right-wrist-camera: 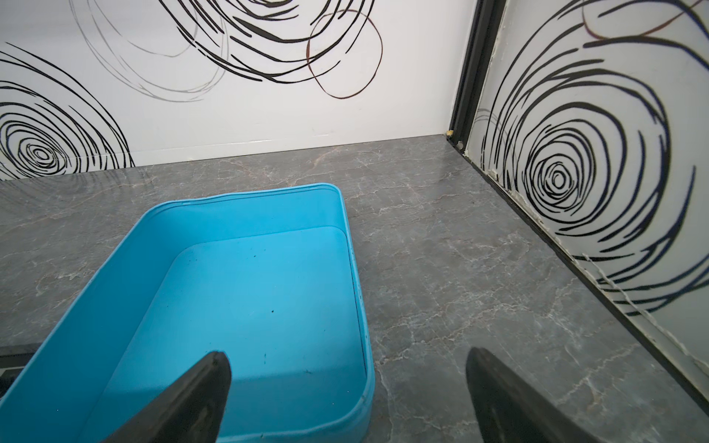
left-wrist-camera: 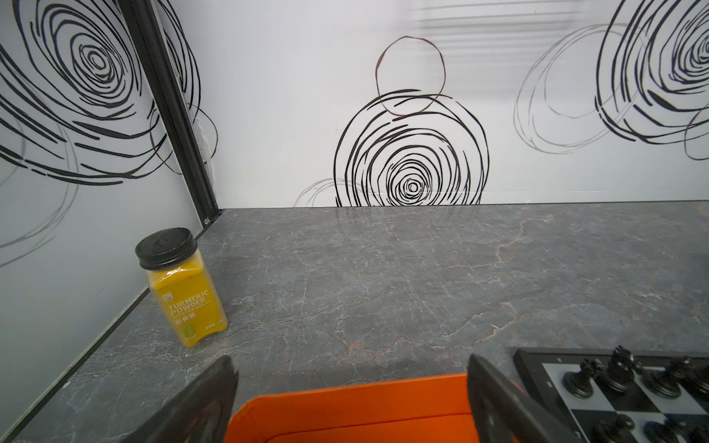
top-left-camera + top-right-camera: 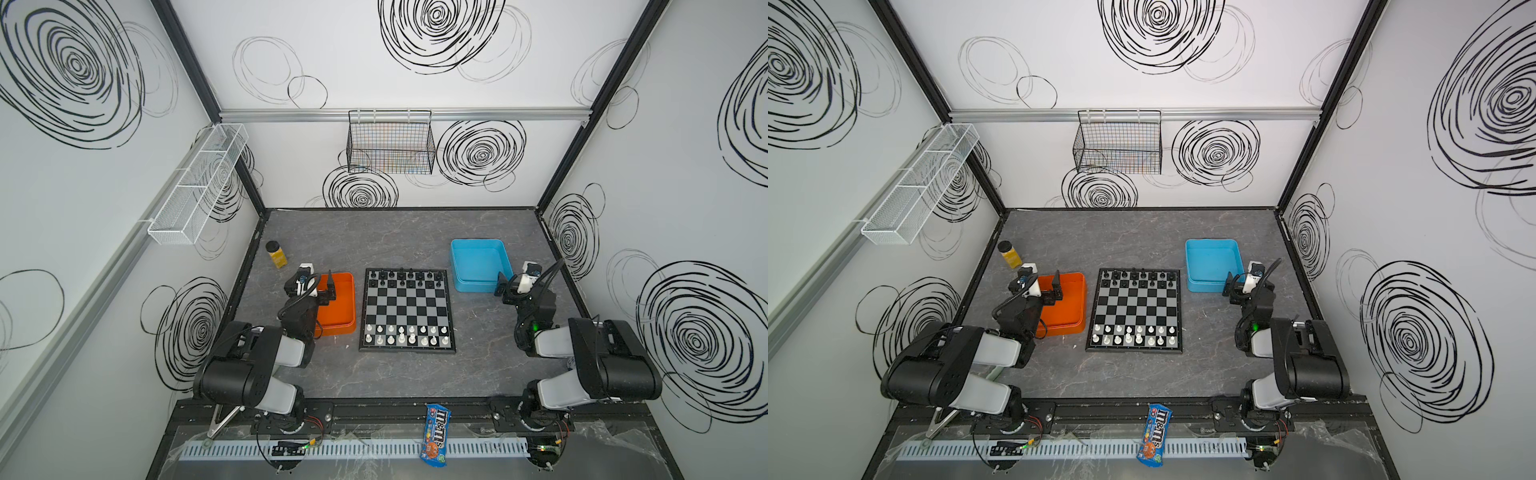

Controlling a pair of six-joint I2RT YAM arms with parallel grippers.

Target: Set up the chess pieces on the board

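Board (image 3: 406, 309) at frame centre on surface. Black chess pieces (image 3: 405, 279) on its upper two rows, white chess pieces (image 3: 405, 336) on lower two. Left jaws apart, empty, over orange tray (image 3: 343, 309). Right jaws apart, empty, straddling blue tray (image 3: 478, 266) edge.

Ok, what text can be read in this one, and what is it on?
"TURMERIC POWDER": on the yellow jar, seen in the left wrist view.
"m&m's": on the candy bag, in both top views.
The smaller print on the jar and bag is too blurred to read.
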